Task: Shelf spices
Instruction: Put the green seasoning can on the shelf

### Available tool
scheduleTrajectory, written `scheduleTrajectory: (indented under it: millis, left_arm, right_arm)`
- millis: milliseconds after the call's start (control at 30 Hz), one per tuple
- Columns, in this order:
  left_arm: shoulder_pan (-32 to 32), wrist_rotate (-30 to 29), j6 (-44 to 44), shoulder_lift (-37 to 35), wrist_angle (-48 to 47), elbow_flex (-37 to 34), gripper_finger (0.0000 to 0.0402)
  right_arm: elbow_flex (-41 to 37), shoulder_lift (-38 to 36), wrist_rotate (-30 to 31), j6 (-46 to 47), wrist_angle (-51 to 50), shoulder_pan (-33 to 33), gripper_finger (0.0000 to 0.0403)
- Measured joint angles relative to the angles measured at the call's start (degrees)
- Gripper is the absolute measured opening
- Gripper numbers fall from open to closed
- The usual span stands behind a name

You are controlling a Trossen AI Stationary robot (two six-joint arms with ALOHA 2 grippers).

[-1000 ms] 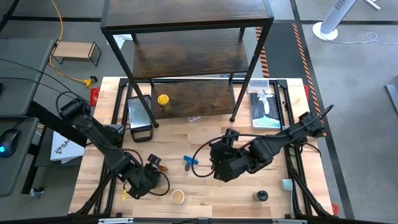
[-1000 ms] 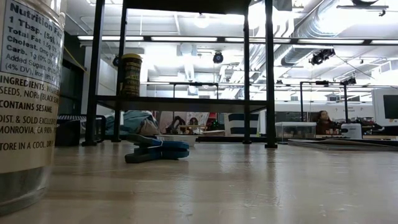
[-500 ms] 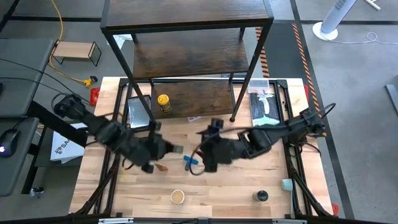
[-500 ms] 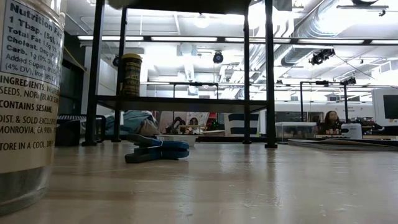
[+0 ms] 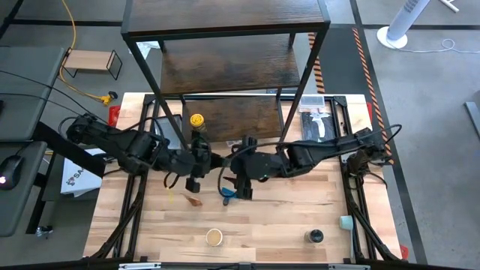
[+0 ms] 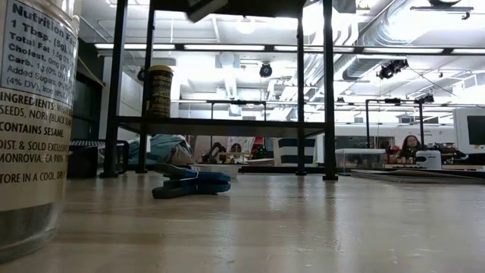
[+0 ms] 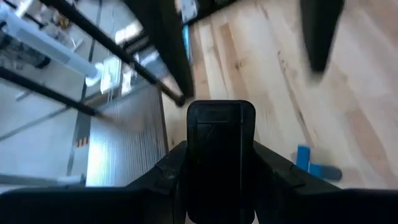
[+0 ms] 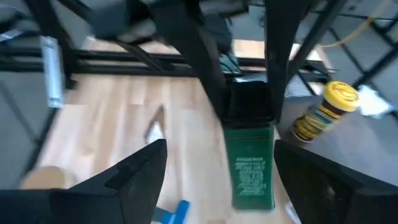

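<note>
left gripper [image 5: 196, 166] near the table's [image 5: 300, 217] middle, just in front of the shelf [image 5: 225, 67], fingers clamped on the small green box [image 7: 221, 155]; right gripper [image 5: 241, 166] facing it, fingers spread wide, holding nothing; yellow-lidded jar [image 5: 197, 124] on the lowest shelf board; tan-lidded jar [image 5: 214, 238] and black-lidded jar [image 5: 316, 237] near the front edge

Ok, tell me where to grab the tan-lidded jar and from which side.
Probably best taken by the round sides just under the lid, coming straight down from above. The tan-lidded jar stands upright near the front edge of the table, lid facing up. There is bare wood all round it and the packet lies well apart, so the jaws should fit on either side.
</note>
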Motion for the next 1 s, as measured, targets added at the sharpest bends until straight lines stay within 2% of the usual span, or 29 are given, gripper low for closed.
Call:
scheduleTrajectory:
  millis: [267,333,433,567,667,733,867,1000]
  left_arm:
    - [0.21,0.78,4.91,0.00,3.19,0.04,0.0118]
    - [0.21,0.83,5.19,0.00,3.27,0.04,0.0118]
    - [0.19,0.85,5.17,-0.22,3.39,0.04,0.0118]
    - [0.21,1.18,4.44,-0.61,5.48,0.02,0.0118]
    - [-0.01,1.71,3.49,-1.33,6.26,-0.04,0.0119]
    - [-0.02,2.31,2.11,-2.28,5.86,-0.05,0.0150]
    - [-0.45,4.00,-4.62,-6.33,2.80,0.09,0.0241]
    - [-1.71,3.67,-15.67,-10.71,-1.95,0.08,0.0284]
  right_arm:
    - [-0.01,2.26,4.37,2.06,-0.25,-0.92,0.0290]
    - [-0.02,2.31,4.79,2.64,-0.26,-0.87,0.0276]
    - [-0.02,2.31,5.40,2.53,-0.22,-0.81,0.0217]
    - [-0.02,2.31,7.18,1.24,-0.57,-0.64,0.0091]
    - [-0.01,2.18,6.74,1.96,0.05,-0.60,0.0086]
    - [0.00,2.18,6.44,3.58,0.65,-0.64,0.0086]
    - [-0.11,2.32,6.54,6.25,-1.43,-0.95,0.0086]
    - [-0.11,2.29,5.97,8.16,-4.50,-0.85,0.0086]
